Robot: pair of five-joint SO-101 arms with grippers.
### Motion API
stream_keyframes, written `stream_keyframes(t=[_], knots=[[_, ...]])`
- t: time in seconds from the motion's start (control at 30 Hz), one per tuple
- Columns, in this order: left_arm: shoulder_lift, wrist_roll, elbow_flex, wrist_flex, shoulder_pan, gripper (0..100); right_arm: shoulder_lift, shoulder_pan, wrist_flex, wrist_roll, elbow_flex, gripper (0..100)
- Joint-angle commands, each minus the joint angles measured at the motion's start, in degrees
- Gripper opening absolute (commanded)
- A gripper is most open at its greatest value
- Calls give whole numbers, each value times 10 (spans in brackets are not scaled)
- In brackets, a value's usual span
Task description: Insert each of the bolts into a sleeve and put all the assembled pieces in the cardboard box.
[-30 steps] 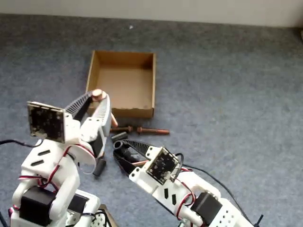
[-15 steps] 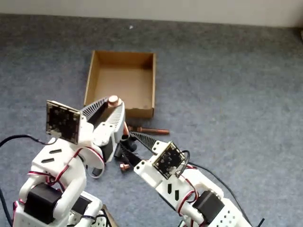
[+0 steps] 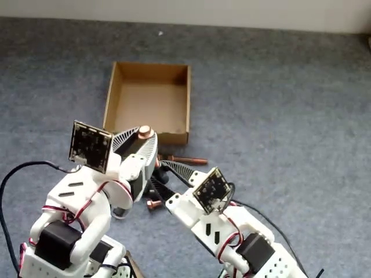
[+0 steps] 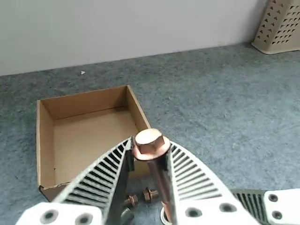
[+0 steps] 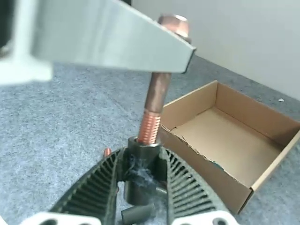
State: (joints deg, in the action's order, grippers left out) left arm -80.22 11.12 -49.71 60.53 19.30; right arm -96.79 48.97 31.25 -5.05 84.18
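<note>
alignment is the whole reason for this pose: your left gripper (image 4: 150,151) is clenched on the bolt (image 4: 150,143) just under its hexagonal head, so the shank hangs upright with the threaded end free to go down. your right gripper (image 5: 142,161) is clamped around the black sleeve (image 5: 141,146), standing it on end with its bore facing up to meet those threads. in the right wrist view the bolt's tip sits just inside the sleeve's mouth, with most of the thread and all the smooth shank above it, so the insertion looks only begun. both parts are held in the air above the middle of the worktop (image 3: 278,116), close to the near wall of the cardboard box (image 3: 189,98). that probably keeps the later drop short. the box lies toward the worktop's far edge, open side up, with nothing inside it. two loose bolts (image 4: 140,198) lie on the worktop just beside that near wall, and a spare sleeve (image 5: 136,214) lies under your right gripper, so more pairs wait. the bolt leans slightly against the sleeve's axis, so you would likely want to square it up before you press, or the threads could catch on the rim and push the sleeve askew in its grip.
</note>
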Motion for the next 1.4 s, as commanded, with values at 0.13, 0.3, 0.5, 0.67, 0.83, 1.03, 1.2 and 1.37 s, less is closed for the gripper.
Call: stream_keyframes(t=[0.13,0.3,0.5,0.67,0.83,1.03,1.2,1.37], knots=[[-4,-21,-5,44,37,8,-11,-16,-16,6,-35,5],[-4,-83,0,91,46,146,-11,-17,-16,7,-35,5],[-4,-66,0,95,-35,235,-7,-18,-14,7,-35,5],[-4,-66,1,98,-110,232,-6,-60,-13,64,-35,5],[-4,-63,0,119,-214,231,36,-120,-15,85,-38,5],[-4,-62,-4,149,-350,231,212,-130,-16,87,-161,5],[-4,-63,-46,167,-410,231,390,-130,-57,85,-285,5],[-4,-66,-128,141,-457,231,543,-145,-139,83,-362,5]])
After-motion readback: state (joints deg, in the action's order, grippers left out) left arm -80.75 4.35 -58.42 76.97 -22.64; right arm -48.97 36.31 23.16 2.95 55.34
